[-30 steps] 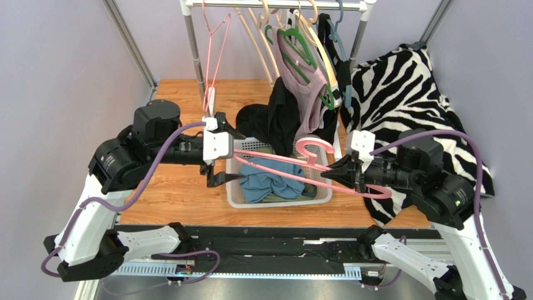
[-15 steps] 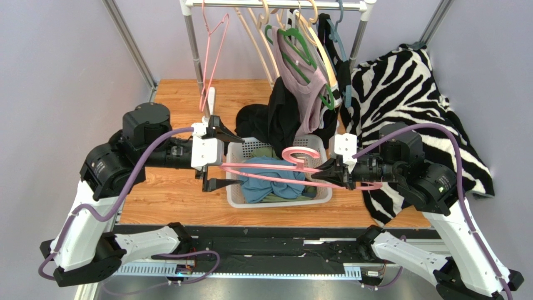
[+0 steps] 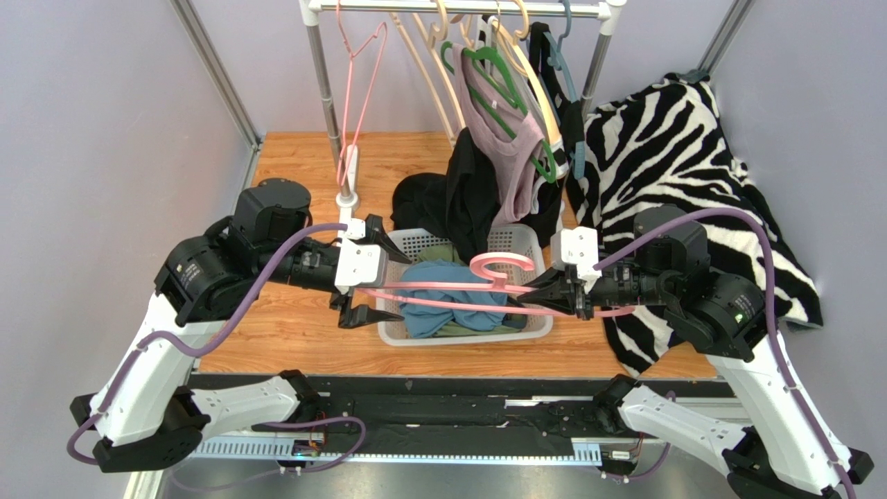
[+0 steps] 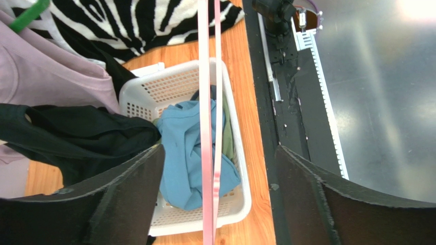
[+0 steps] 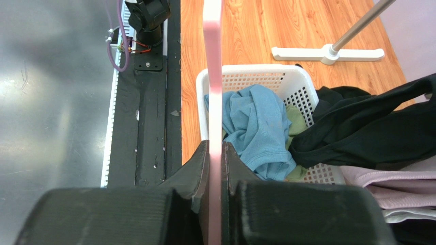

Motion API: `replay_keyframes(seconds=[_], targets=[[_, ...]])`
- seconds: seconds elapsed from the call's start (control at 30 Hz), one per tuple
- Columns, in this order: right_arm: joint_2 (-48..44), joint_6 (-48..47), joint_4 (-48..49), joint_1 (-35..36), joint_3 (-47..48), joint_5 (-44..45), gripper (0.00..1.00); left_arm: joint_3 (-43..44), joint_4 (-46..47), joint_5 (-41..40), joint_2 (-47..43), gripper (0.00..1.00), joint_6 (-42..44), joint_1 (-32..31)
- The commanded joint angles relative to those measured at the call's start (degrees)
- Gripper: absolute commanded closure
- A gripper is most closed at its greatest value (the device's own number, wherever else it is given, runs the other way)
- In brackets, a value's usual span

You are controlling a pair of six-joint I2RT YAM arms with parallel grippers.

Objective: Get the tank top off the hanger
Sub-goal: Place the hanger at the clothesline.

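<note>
Right gripper (image 5: pixel 215 171) is clamped tight on the hanger (image 5: pixel 212 61), both fingers pressed flat against its thin pink plastic bar beside the hook. Left gripper (image 4: pixel 219 150) is spread wide; the hanger's 2 bars run through the gap and touch neither finger. The hanger is held roughly level over the basket (image 5: pixel 245 71) and looks bare, with no cloth on it.

The tank top (image 5: pixel 256 127) appears to be the blue piece lying crumpled in the basket, directly under the hanger and apart from it. I judge it light, soft and limp, a matte knit that won't slip much. It bunches, so pinch a fold or a strap, not the flat cloth. The hanger is stiff, smooth and likely slick, so best taken near the end or the hook.

The basket is white perforated plastic, rigid, with something green under the blue. A black garment (image 3: pixel 458 198) drapes over its far rim. A mauve top (image 3: pixel 505 135) hangs behind it, zebra fabric (image 3: pixel 677 146) is on the right, and the table (image 3: pixel 292 156) is wood-grain.
</note>
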Motion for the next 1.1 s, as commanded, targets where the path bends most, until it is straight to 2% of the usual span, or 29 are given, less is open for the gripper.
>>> replay_keyframes(seconds=[0.0,0.1,0.17,0.2,0.3,0.33,0.5,0.57,0.67,0.7,0.73,0.77,0.8,0.83,1.0,1.07], targets=[[-1.3,-0.3,2.6,0.4,3.4,-1.8,1.00,-1.9,-1.2,1.4,-0.7,0.17,1.7,0.2],[-1.9,-0.1,2.7,0.4,3.7,-1.9,1.00,-3.0,-1.3,-0.3,-0.9,0.27,1.9,0.1],[-2.1,0.2,2.6,0.4,4.0,-2.1,1.00,-3.3,-1.0,-2.3,-0.5,0.38,2.0,0.1],[-2.1,0.2,2.6,0.4,4.1,-2.2,1.00,-3.2,-0.9,-2.8,-0.5,0.57,2.1,0.2],[-2.1,0.5,2.6,0.4,4.2,-2.0,1.00,-2.7,0.9,-4.5,-0.6,0.86,0.8,0.2],[-1.9,0.6,2.6,0.4,4.2,-2.0,1.00,-2.3,1.0,-4.3,-0.3,0.89,0.5,0.1],[-1.1,1.4,3.1,0.4,4.1,-1.5,1.00,-0.2,1.0,-4.1,-0.1,0.98,-0.1,0.1],[-1.3,2.1,4.0,0.3,3.6,0.3,0.90,0.6,1.0,-4.3,-0.5,1.00,-0.5,0.2],[-2.9,4.3,7.6,0.3,2.7,4.5,0.63,2.1,1.1,-5.2,-1.3,1.00,-2.3,0.2],[-3.5,5.2,9.5,0.4,2.5,5.6,0.50,2.1,1.1,-5.4,-1.7,1.00,-2.8,0.1],[-4.2,5.4,10.3,0.4,2.3,7.9,0.29,2.1,1.1,-5.6,-2.8,1.00,-4.0,0.1],[-4.9,5.8,11.3,0.4,2.0,9.4,0.19,1.4,1.1,-5.6,-3.6,1.00,-4.5,0.2],[-6.8,7.0,13.5,0.4,1.6,11.1,0.13,0.7,1.0,-5.5,-4.3,1.00,-5.0,0.2],[-7.8,7.3,14.5,0.4,1.4,13.9,0.09,0.0,1.2,-5.5,-6.2,1.00,-5.9,0.5],[-14.0,9.0,20.2,0.4,1.3,20.3,0.04,-6.2,3.7,-7.1,-12.0,1.00,-9.4,2.3],[-15.1,11.0,23.8,0.4,1.3,26.2,0.03,-8.2,5.3,-11.0,-14.4,1.00,-13.0,2.4]])
